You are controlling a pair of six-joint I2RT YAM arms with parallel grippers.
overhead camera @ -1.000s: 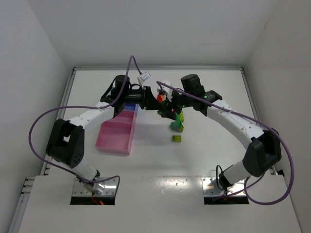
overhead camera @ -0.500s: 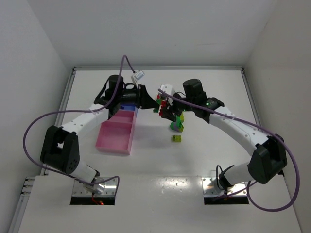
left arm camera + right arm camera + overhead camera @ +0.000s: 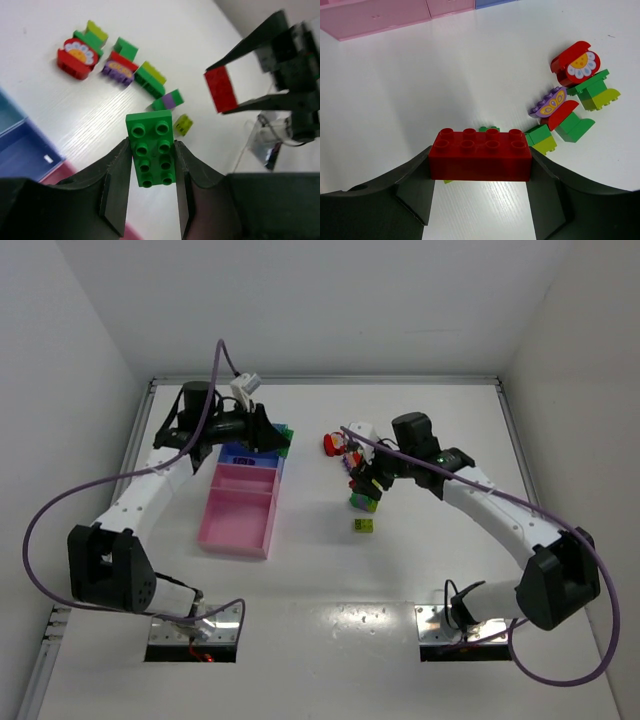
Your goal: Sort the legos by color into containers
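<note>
Green brick (image 3: pixel 150 160) clamped in left gripper (image 3: pixel 152 145), swung from centre pile (image 3: pixel 352 455) to over containers (image 3: pixel 238 532), upper left. Right gripper (image 3: pixel 480 161) grips red brick (image 3: pixel 479 152). Drop looks next.

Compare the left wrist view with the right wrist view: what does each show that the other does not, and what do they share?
Only the left wrist view: the green eight-stud plastic brick clamped in the left gripper, and the right gripper seen from outside. Only the right wrist view: the studded top of the red rectangular plastic brick that the right gripper holds. Both: that red brick, the red flower-printed brick, the purple printed brick and the white table.
</note>
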